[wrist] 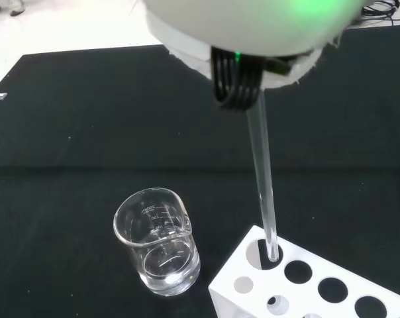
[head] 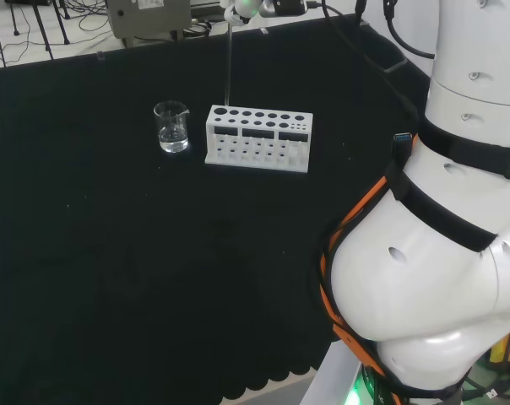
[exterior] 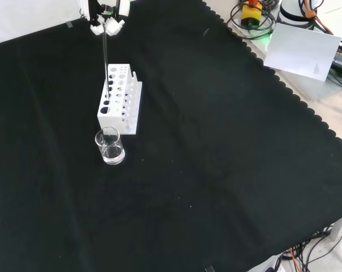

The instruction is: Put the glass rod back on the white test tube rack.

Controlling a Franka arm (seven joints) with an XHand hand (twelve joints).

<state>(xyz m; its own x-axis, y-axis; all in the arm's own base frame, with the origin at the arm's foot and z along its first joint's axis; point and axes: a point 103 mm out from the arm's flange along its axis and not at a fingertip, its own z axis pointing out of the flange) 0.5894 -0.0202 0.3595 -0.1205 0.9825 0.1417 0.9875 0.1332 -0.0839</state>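
Glass rod hangs upright from the hand, upper end gripped, lower end at the white test tube rack. In the wrist view the rod runs down from under the hand's blurred white body and its tip is over a corner hole of the rack, the hole nearest the beaker. How high the tip is above the hole cannot be told.

Hand: in the front view it enters at the top edge, directly above the rack's far end, white fingertips closed together around the top of the rod. Pinching the rod, then; nothing else held. In the head view the hand sits at the top edge, above the rack's left end, with the rod dropping straight from it towards the leftmost hole of the back row.

Rack: white, several rows of round holes in the top, standing flat on the black cloth. In the front view the rack runs away from the camera. The visible holes look unoccupied.

Beaker: small, clear glass, with a spout and a little clear liquid at the bottom. Stands just beside the rack's left end in the head view, not touching it; in the front view the beaker is just in front of the rack's near end. In the wrist view the beaker is near the rod tip, apart from it.
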